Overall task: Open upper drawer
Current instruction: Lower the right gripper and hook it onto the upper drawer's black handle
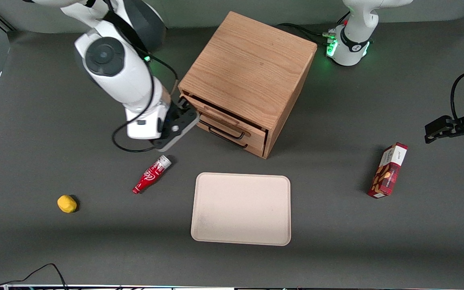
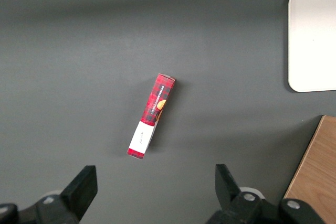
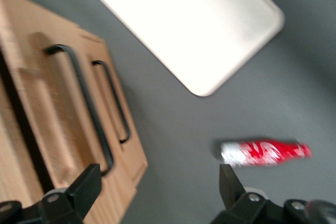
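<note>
Dark grey table (image 1: 34, 121) carries: oak cabinet (image 1: 252, 64), beige tray (image 1: 241, 208), red bottle (image 1: 151, 174), yellow lump (image 1: 67, 203), red carton (image 1: 388, 170).

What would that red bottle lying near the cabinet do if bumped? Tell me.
The red bottle lies on its side and looks round, so it would probably roll. It looks small, likely light. The open gripper, beside the cabinet, isn't touching it.

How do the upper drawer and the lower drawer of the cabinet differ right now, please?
The upper drawer sits directly under the cabinet top; the lower drawer sits below it, nearer the table. The open gripper hovers beside the upper drawer's end, not the lower's. Both are light oak with black bar handles.
</note>
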